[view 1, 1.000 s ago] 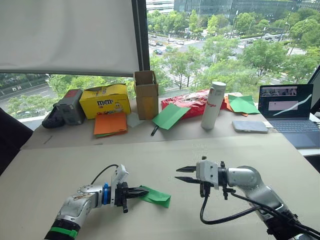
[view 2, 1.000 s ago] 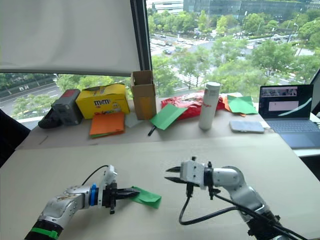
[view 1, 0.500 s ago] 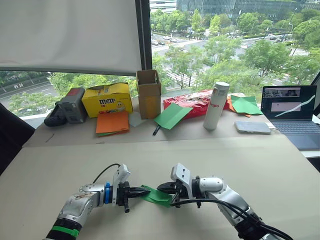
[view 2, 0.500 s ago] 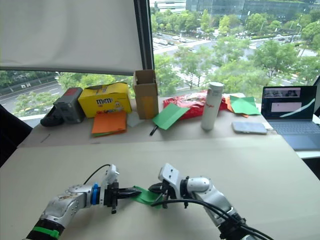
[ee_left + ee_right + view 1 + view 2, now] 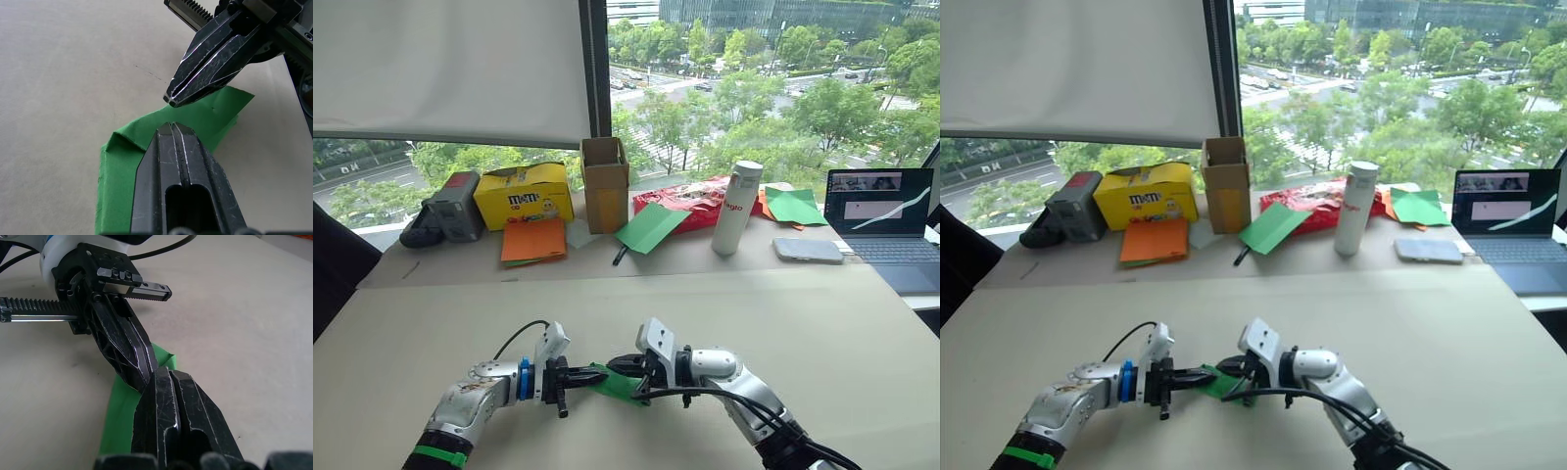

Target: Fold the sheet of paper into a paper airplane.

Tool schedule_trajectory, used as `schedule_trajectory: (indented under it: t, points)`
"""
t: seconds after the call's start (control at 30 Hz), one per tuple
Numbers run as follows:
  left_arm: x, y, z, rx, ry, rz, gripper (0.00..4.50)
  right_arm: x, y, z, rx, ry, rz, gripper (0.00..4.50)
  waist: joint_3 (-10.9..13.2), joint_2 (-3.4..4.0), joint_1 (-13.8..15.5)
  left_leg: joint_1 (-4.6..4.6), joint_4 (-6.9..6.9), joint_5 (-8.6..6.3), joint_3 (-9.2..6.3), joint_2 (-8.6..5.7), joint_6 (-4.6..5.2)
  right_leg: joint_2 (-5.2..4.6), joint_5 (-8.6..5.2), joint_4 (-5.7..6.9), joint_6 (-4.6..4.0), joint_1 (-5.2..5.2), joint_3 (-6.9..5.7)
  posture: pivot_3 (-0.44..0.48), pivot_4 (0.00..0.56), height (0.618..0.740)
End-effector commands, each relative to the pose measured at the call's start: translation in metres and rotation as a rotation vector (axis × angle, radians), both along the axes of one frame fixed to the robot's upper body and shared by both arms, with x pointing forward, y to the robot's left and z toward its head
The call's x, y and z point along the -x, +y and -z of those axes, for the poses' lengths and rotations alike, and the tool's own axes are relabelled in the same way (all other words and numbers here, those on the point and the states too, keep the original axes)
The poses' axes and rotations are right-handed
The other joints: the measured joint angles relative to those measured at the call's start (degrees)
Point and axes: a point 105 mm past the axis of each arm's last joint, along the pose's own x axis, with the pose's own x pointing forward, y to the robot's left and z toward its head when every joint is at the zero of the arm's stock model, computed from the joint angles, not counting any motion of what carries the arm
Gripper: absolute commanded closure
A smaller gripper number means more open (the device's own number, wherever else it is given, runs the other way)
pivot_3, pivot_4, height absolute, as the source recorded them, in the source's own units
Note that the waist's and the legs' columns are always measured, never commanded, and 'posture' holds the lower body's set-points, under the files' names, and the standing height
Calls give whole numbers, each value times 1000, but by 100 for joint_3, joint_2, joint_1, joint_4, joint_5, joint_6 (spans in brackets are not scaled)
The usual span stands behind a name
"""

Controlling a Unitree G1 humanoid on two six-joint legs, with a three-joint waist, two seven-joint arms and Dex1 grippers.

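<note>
— Two grippers on one item? Confirm.

— Confirmed. The left gripper [image 5: 579, 374] and the right gripper [image 5: 619, 368] both have their fingers pressed together on the folded green sheet of paper [image 5: 128, 172], tips almost meeting from opposite ends. The paper sits on the near part of the table [image 5: 822, 323], at about 6 o'clock from the cardboard box [image 5: 606, 184].

— Condition of the paper?

— Folded into layers, one corner turned over.

— Surroundings?

— At 12 o'clock along the window: a yellow box [image 5: 522, 195], orange sheets [image 5: 532, 240], a white bottle [image 5: 736, 208]. At 2 o'clock, a laptop [image 5: 883, 215].
</note>
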Motion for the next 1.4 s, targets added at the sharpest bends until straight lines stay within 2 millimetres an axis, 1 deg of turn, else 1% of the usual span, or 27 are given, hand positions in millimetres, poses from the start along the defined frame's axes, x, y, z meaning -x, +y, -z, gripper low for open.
schedule_trajectory:
  t: [0.03, 0.17, 0.27, 0.4, 0.57, 0.77, 0.83, 1.0, 1.03, 1.1, 1.23, 1.3, 1.37, 1.4]
  points:
    - [18, 4, 38, -114, 135, -5, 4500, 4, 3, -1, 17, -7, -22, 4460, 0, 0, 0, 0, 0, 0, 0, 0, 0, 0, 0, 0, 0, 0, 0, 0, 150, 740]
    - [16, 5, 36, -115, 131, -6, 4500, 3, -6, 23, 98, 66, 17, 4460, 0, 0, -1, 0, 0, 0, 0, 0, 0, 0, 0, 0, 0, 0, 0, 0, 150, 740]
    - [16, 5, 35, -115, 131, -5, 4500, 8, -13, 34, 139, 114, 18, 4460, 0, 0, -1, 2, -1, 0, -1, 0, 0, -1, 0, -1, 1, 1, 0, 0, 150, 740]
    - [15, 5, 34, -116, 130, -5, 4500, 14, -27, 48, 202, 157, 29, 4460, -1, 0, 3, 6, -1, -4, 0, -1, 5, -4, -4, -2, 7, 5, 0, 0, 150, 740]
    - [14, 4, 34, -115, 127, -4, 4500, 22, -43, 55, 232, 195, 48, 4460, -3, -2, 11, 9, 0, -6, 0, -8, 10, -15, -9, -4, 16, 7, -1, 0, 150, 740]
    - [13, 4, 34, -116, 129, 0, 4500, 36, -71, 62, 269, 216, 78, 4460, -4, -15, 42, 9, 0, -11, 0, -14, 18, -23, -19, -7, 33, 13, -3, 0, 150, 740]
    - [13, 3, 34, -116, 128, 3, 4500, 40, -80, 60, 266, 222, 92, 4460, -6, -25, 54, 9, 0, -15, 0, -20, 26, -30, -23, -9, 39, 13, -3, 0, 150, 740]
    - [12, 3, 34, -118, 125, 7, 4500, 51, -106, 47, 259, 221, 118, 4460, 1, -37, 83, 5, 1, -23, 0, -25, 37, -37, -28, -20, 47, 16, 0, 0, 150, 740]
    - [11, 4, 34, -118, 124, 7, 4500, 53, -108, 46, 263, 217, 115, 4460, 1, -38, 82, 3, 1, -23, 0, -25, 37, -38, -29, -23, 48, 16, 0, 0, 150, 740]
    - [10, 4, 34, -120, 122, 9, 4500, 52, -111, 36, 251, 187, 113, 4460, 3, -40, 85, 3, 1, -23, 0, -24, 37, -39, -31, -26, 51, 18, 1, 0, 150, 740]
    - [7, 3, 33, -118, 116, 13, 4500, 32, -102, -8, 130, 81, 135, 4460, 11, -37, 80, -2, 4, -22, 0, -21, 35, -41, -47, -24, 78, 17, 1, 0, 150, 740]
    - [6, 2, 32, -115, 113, 15, 4500, 21, -91, -28, 78, 30, 130, 4460, 14, -30, 74, -17, 17, -21, 0, -21, 35, -42, -39, -20, 67, 10, 1, 0, 150, 740]
    - [6, 2, 32, -113, 111, 17, 4500, 16, -75, -40, 54, 7, 104, 4460, 14, -26, 64, -29, 20, -17, 0, -20, 28, -42, -29, -8, 50, 9, 4, 0, 150, 740]
    - [6, 1, 32, -112, 110, 18, 4500, 15, -66, -40, 60, 10, 91, 4460, 13, -24, 77, -34, 20, -14, -1, -19, 23, -42, -29, -6, 50, 8, 4, 0, 150, 740]
